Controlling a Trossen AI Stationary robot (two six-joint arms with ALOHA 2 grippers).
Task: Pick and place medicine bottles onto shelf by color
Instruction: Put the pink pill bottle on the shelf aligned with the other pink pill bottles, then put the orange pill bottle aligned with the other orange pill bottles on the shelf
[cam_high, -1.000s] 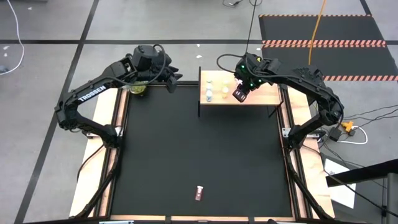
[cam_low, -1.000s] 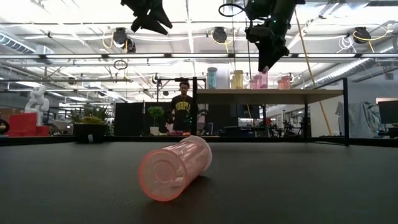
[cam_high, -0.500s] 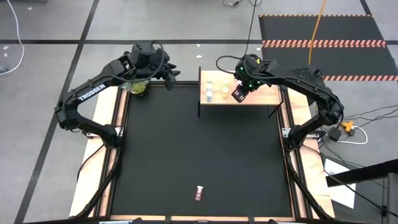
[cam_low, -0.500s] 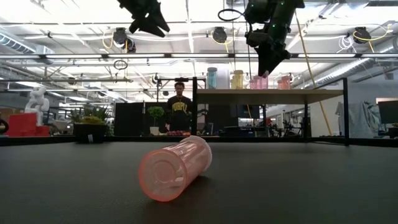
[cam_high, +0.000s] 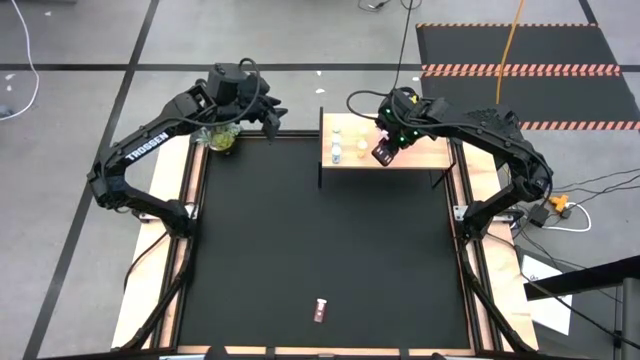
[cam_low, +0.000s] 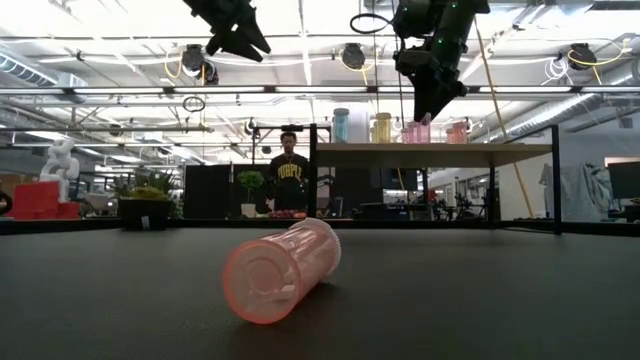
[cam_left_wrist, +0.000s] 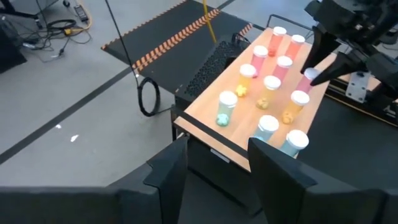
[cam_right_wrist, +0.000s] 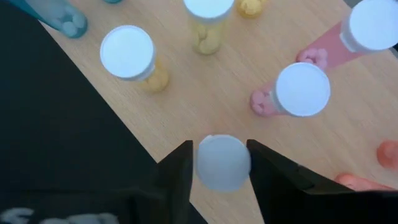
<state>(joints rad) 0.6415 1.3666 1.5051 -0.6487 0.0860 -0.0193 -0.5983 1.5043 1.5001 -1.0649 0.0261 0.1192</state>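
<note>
The pale wood shelf (cam_high: 430, 155) stands at the table's far edge and carries several white-capped medicine bottles in rows: teal (cam_left_wrist: 225, 107), yellow (cam_left_wrist: 269, 91) and pink (cam_left_wrist: 283, 67). My right gripper (cam_right_wrist: 219, 147) is over the shelf's near side, shut on the cap of a pink bottle (cam_left_wrist: 307, 78). My left gripper (cam_left_wrist: 217, 180) hangs open, with nothing between its fingers, high over the table's far left corner (cam_high: 272, 115). One more reddish-pink bottle (cam_high: 320, 309) lies on its side near the table's front edge. My right gripper has the pink bottle's white cap (cam_right_wrist: 200, 163) between its two fingers, one on each side. The fingers come from above, slanting steeply down. The bottle stands upright under them, its base on the shelf top (cam_low: 420, 132).
A small green potted plant (cam_high: 222, 140) sits at the far left corner under my left arm. A person (cam_low: 291, 175) stands in the room beyond the table. The black tabletop (cam_high: 320, 230) between shelf and front edge holds only the lying bottle.
My left gripper has swung a little toward the table's far left corner, staying high and open. The right gripper and the pink bottle have kept their place over the shelf.
</note>
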